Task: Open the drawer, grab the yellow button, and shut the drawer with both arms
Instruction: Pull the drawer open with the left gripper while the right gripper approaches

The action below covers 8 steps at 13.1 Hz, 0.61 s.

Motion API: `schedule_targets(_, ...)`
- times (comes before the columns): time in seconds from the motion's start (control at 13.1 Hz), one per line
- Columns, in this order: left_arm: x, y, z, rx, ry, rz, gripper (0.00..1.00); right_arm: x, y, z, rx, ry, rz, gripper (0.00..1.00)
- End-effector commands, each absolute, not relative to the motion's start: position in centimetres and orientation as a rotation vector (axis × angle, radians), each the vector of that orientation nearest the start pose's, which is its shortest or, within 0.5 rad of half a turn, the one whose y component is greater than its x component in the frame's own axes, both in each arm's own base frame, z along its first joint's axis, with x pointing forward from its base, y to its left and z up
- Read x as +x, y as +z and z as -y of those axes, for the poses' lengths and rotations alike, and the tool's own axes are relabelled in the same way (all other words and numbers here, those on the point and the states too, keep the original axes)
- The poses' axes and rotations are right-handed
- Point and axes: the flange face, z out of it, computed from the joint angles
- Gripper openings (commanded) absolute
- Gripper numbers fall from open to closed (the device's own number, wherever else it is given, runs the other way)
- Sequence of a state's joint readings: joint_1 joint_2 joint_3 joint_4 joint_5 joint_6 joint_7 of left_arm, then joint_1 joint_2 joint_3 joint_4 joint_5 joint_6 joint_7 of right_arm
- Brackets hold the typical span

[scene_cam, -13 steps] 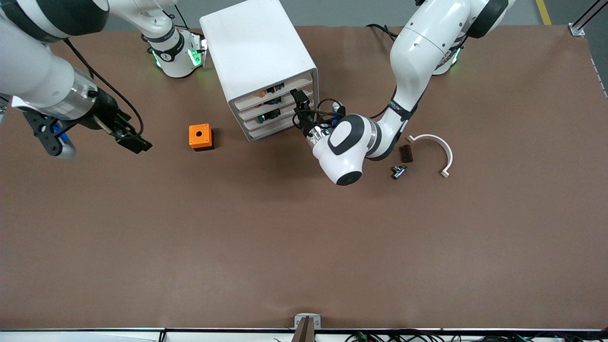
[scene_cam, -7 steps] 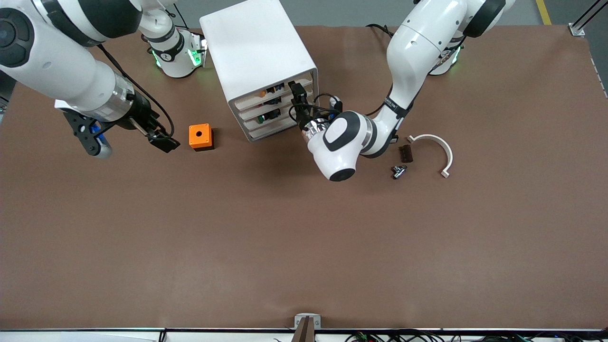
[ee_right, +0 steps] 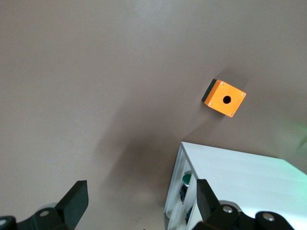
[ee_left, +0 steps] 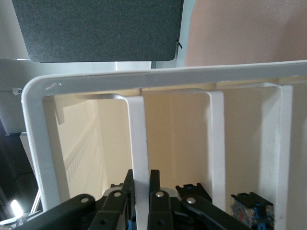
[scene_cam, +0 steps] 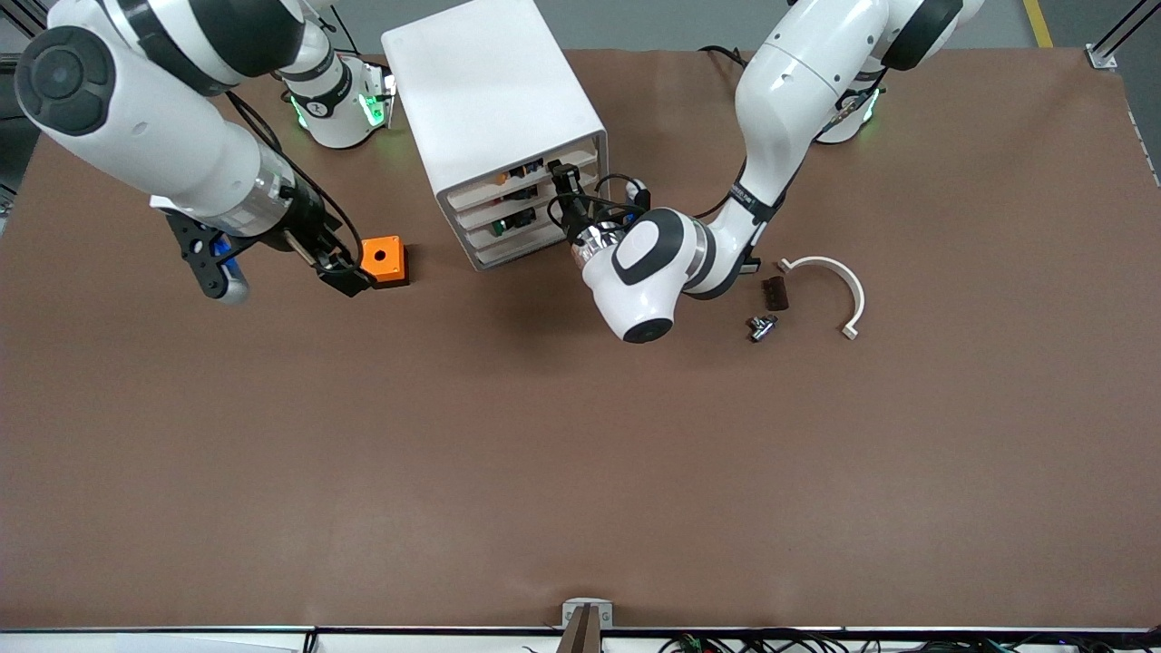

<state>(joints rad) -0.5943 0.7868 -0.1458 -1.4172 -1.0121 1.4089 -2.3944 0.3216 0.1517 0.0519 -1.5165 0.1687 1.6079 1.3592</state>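
- Brown table (scene_cam: 544, 453) carries a white rounded cabinet (scene_cam: 490, 109); its highest shallow white plastic drawer (scene_cam: 526, 174) looks unopened, with the tiny orange-capped button (scene_cam: 502, 179) inside
- Left gripper (scene_cam: 560, 172) has its jaws closed around the drawer's lip (ee_left: 139, 158); pulling straight outward is likely next
- Right gripper (scene_cam: 349, 277) hangs with jaws apart high above the table

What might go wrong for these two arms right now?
The left gripper is pinching only the thin front lip of the drawer, so it could slip off when pulling. The cabinet looks unanchored and might slide along instead of the drawer opening. The right gripper, open, is high above the orange box and unlikely to knock it.
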Motion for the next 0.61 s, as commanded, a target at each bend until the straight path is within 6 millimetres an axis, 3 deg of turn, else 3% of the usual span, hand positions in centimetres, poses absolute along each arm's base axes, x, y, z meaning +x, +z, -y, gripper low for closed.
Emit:
schedule_targets(0.0, 48.5, 27.4, 47.1, -1.147, 1.437, 1.772, 0.0, 55.3, 56.1, -25.3, -2.645, 0.263, -1.52, 1.0)
schedule_targets(0.23, 53.2, 28.6, 43.1, -1.127, 1.507, 1.857, 0.04, 55.0, 54.6, -28.2, -2.62, 0.254, -1.556, 1.0)
schedule_targets(0.53, 56.7, 29.8, 40.9, -1.202, 1.582, 1.957, 0.06, 53.3, 52.4, -33.0, -2.62, 0.22, -1.503, 1.0)
